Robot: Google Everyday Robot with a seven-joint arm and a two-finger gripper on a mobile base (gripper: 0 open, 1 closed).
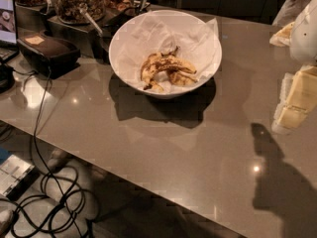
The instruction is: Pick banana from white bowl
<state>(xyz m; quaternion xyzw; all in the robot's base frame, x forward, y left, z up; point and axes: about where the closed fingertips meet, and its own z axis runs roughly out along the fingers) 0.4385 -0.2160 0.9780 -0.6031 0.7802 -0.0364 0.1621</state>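
Note:
The white bowl (120, 58) stands at the back middle of the grey counter, lined with crumpled white paper. A small bunch of overripe bananas lies in its bottom. The banana (164, 63), the longest one, is curved, yellow with heavy brown-black blotches, and lies across the top of the bunch with its dark stem end pointing up to the back. My gripper (296, 100), cream-coloured below a white arm, hangs at the right edge of the view. It is above the counter and well to the right of the bowl, touching nothing.
Glass jars of snacks (75, 1) stand at the back left behind a black device (47, 51). A screen (7, 15) is at the far left. Cables (42, 133) hang over the counter's front edge to the floor. The arm's shadow (275, 182) falls on the counter at lower right.

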